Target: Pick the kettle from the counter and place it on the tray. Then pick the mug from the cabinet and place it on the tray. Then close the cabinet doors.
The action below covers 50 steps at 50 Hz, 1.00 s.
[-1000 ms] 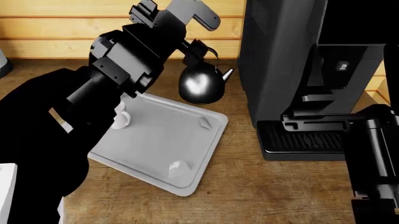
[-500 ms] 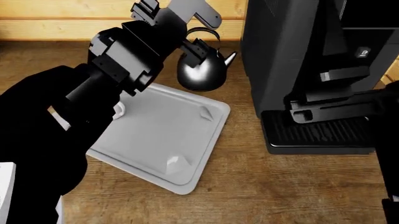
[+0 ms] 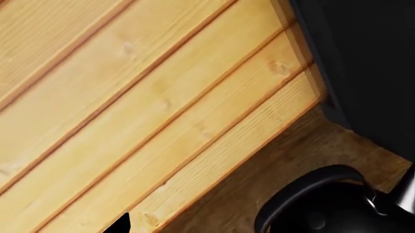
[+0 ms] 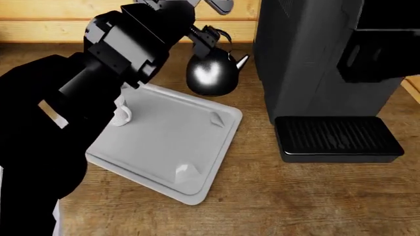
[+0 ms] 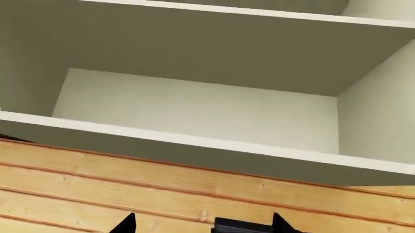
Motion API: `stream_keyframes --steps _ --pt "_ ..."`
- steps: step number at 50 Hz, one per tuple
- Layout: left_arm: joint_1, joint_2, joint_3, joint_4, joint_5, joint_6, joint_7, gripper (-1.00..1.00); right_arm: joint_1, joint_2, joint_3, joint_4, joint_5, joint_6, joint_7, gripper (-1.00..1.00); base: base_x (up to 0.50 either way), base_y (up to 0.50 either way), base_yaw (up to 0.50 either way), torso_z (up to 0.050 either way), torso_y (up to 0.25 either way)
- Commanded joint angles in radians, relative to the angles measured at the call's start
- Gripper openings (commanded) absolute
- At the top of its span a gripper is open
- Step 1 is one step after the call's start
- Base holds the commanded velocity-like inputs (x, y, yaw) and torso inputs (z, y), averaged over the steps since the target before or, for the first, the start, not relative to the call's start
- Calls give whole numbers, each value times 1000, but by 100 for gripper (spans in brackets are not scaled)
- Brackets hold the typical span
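Grey metal nearest me: the tray [image 4: 164, 147] is lying flat on the counter [image 4: 276, 196], below and on the near side of my left gripper [image 4: 208, 38], and its middle is bare. A small white rounded thing at the tray's far-left edge, half hidden by my forearm, is possibly the mug [image 4: 122, 114]; I cannot tell.

I am reading the left gripper as open at the thin arched handle of the kettle [image 4: 211, 73]. The fingers are apart near the handle's top in the head view. Any contact is too dark to confirm. The kettle is standing on the counter under the gripper, spout pointing away toward the coffee machine [image 4: 315, 64], which is standing just beside it. Its body is sitting just past the tray's far corner, so I judge the placing is not yet done. The counter is keeping the round body upright. The next move calls for grasping the kettle's handle without clipping the machine.

The left wrist view is showing the kettle's black curve [image 3: 324, 206] against the plank wall [image 3: 143, 111].

Right gripper [image 5: 201, 224]: only two dark fingertips are showing, apart, nothing between them. It is facing the open cabinet [image 5: 207, 111], whose visible shelf is showing no mug.

No readable writing or brand anywhere.
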Motion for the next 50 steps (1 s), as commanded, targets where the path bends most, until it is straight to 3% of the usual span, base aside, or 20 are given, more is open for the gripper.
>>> stream_keyframes --steps 1,19,32,33,50 --pt "-44 0 1 3 -4 -5 4 100 -129 -127 478 -1 231 249 88 100 0 0 0 0 0" --pt "-22 0 7 16 11 10 6 100 -146 -141 501 -1 236 261 88 100 0 0 0 0 -208" --pt "-25 0 1 13 -8 12 -9 100 -169 -161 530 -1 246 281 88 100 0 0 0 0 0" --pt "-25 0 -1 11 -9 17 -12 -100 -170 -162 533 -1 247 282 88 100 0 0 0 0 0" --pt "-7 0 2 -2 -17 47 -20 -100 -190 -178 561 -1 255 303 88 100 0 0 0 0 0"
